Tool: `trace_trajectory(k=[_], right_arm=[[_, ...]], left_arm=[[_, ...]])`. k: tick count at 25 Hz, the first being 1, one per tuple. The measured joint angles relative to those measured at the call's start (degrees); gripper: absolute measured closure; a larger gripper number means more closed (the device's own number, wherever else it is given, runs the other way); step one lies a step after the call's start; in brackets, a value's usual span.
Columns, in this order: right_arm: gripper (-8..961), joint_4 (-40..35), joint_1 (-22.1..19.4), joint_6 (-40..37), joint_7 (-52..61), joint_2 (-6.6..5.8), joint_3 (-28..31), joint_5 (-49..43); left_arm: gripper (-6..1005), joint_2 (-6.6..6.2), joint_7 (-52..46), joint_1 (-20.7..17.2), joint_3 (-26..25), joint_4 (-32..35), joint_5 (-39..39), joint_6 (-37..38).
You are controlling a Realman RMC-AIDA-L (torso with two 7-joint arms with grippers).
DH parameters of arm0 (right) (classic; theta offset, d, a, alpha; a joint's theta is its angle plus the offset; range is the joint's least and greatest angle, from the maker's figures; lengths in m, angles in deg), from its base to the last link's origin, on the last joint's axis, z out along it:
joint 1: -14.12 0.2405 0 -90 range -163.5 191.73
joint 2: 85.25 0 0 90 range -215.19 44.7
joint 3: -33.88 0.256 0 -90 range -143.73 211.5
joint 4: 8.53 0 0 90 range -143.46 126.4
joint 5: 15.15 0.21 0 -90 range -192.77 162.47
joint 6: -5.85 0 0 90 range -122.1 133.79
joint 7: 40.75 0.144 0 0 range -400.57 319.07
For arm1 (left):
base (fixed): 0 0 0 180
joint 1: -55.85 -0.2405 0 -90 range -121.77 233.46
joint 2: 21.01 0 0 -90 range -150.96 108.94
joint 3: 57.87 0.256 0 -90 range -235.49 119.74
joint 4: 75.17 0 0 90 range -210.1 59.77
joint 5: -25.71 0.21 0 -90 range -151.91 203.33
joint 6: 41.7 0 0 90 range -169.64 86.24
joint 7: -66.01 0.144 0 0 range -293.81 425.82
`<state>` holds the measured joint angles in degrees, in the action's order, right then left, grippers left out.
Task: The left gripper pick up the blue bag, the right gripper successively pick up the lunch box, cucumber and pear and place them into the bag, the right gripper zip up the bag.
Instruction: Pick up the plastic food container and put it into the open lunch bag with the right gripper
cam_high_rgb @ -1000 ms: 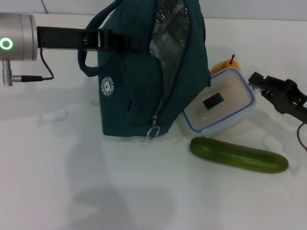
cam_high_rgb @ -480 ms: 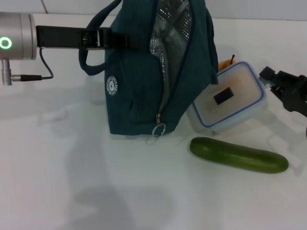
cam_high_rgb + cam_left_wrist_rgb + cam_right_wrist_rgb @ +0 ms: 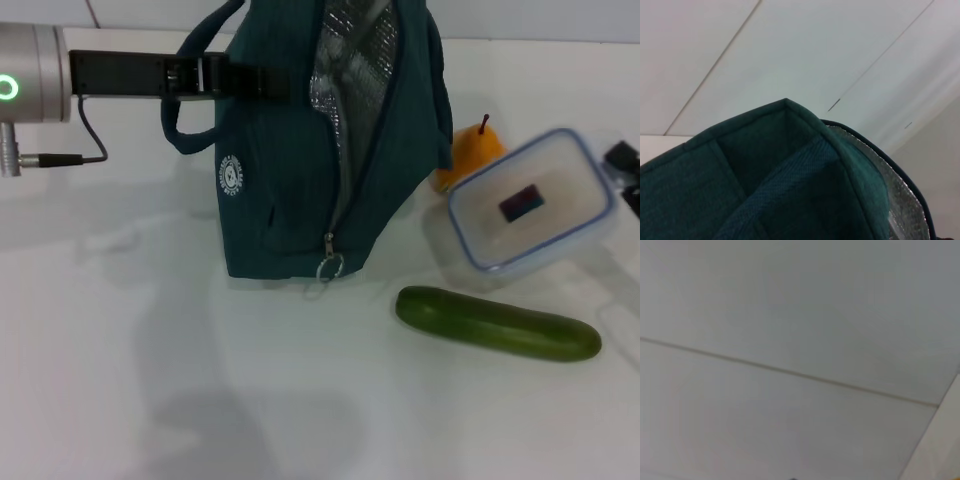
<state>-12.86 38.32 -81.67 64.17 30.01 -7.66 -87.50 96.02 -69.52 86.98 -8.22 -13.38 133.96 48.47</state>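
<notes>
The left tool is clamped on the blue bag, holding it upright and unzipped on the worktop, while the right tool grips the tilted lunch box between the pear and the cucumber.

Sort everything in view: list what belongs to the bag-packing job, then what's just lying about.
Job: blue bag, held up by the left gripper; lunch box, lifted, beside the right gripper; cucumber; pear.

Lying about: nothing else on the white table.
</notes>
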Motion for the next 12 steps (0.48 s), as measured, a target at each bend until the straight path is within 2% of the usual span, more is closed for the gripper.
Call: trace_trajectory(k=[12], right_arm=[[857, 0.14, -5.41, -7.24, 1.54, -0.43, 0.59, 6.83]], left_arm=[[957, -0.05, 0.75, 0.16, -1.35, -2.87, -0.06, 0.0]])
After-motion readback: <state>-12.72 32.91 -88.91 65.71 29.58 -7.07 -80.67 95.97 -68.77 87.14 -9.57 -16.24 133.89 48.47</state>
